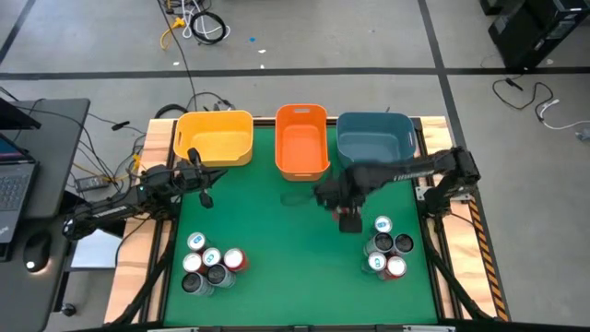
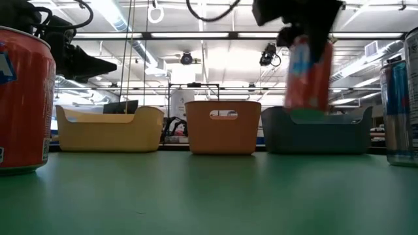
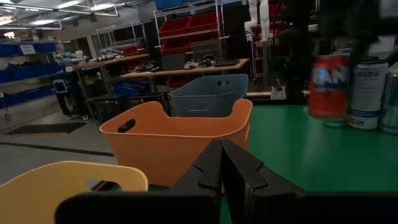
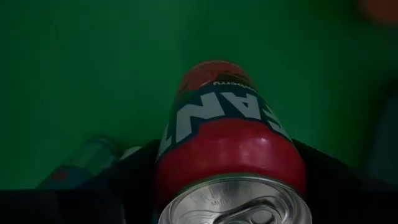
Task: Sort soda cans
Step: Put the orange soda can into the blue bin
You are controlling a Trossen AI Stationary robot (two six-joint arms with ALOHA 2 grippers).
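Note:
A red soda can [image 4: 230, 137] hangs in the air over the green table, in front of the blue bin [image 1: 373, 138]. My right gripper [image 1: 348, 218] is shut on it. The low view shows the can [image 2: 308, 75] well above the table. Several other soda cans stand upright in two clusters, near left [image 1: 210, 263] and near right [image 1: 387, 249]. My left gripper [image 3: 221, 165] waits shut and level beside the yellow bin [image 1: 214, 138], touching nothing. My right gripper pinches the red can's side wall just below its silver top [image 4: 230, 158], one dark finger [image 4: 134, 165] on each side. The fingers come from above, pointing down. The can hangs upright below them, lifted clear of the table.
Yellow, orange [image 1: 301, 140] and blue bins stand in a row along the table's far edge. Bare green mat [image 1: 295, 249] lies between the two can clusters. In the low view a red can [image 2: 23, 101] and a blue-marked can [image 2: 400, 104] stand close to the camera.

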